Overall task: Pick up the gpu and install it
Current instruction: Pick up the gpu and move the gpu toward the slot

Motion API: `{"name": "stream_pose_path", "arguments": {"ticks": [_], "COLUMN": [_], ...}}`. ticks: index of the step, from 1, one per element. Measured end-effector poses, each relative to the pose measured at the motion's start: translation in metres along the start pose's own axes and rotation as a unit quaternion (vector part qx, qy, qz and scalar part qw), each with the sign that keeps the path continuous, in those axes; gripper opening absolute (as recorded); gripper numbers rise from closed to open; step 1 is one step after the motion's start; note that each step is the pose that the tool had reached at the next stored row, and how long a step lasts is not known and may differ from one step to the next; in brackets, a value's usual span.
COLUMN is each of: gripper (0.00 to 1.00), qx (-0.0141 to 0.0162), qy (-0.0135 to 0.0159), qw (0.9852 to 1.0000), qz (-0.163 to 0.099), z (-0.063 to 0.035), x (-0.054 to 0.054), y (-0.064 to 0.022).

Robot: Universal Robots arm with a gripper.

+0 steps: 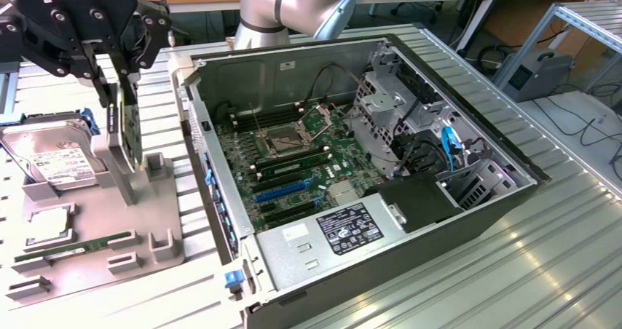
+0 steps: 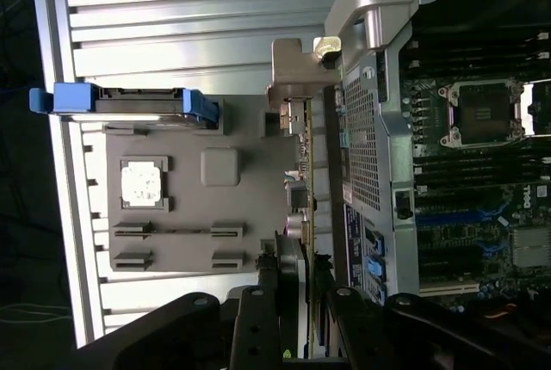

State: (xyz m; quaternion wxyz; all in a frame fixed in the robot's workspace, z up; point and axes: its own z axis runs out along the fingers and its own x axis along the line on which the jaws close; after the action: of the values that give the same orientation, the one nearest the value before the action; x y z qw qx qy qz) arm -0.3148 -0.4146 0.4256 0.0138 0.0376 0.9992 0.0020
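White ROBOTIQ lettering is showing on the black hand [image 1: 115, 78], which is clamping the top edge of the gpu [image 1: 127, 129]. The card is hanging upright above the gray tray [image 1: 146, 220], just beside the open computer case [image 1: 408, 271]. A ribbed metal tabletop [image 1: 544, 271] is carrying everything in a lab room. The tray is holding one hard drive [image 1: 54, 158], one memory stick [image 1: 73, 247] and one processor chip [image 1: 49, 227].
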Motion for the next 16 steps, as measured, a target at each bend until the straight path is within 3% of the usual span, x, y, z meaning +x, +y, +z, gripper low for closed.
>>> {"name": "stream_pose_path", "arguments": {"ticks": [2,7,12,16], "gripper": [0.27,0.27,0.27,0.27], "qx": [0.0,0.0,0.0005,0.0007], "qy": [0.0,0.0,0.0,0.0], "qw": [1.0,1.0,1.0,1.0], "qz": [0.0,0.0,0.0,0.0], "z": [0.0001,0.0023,0.0052,0.0065], "x": [-0.004,-0.081,-0.133,-0.14], "y": [0.0003,0.0061,0.01,0.0105]}}
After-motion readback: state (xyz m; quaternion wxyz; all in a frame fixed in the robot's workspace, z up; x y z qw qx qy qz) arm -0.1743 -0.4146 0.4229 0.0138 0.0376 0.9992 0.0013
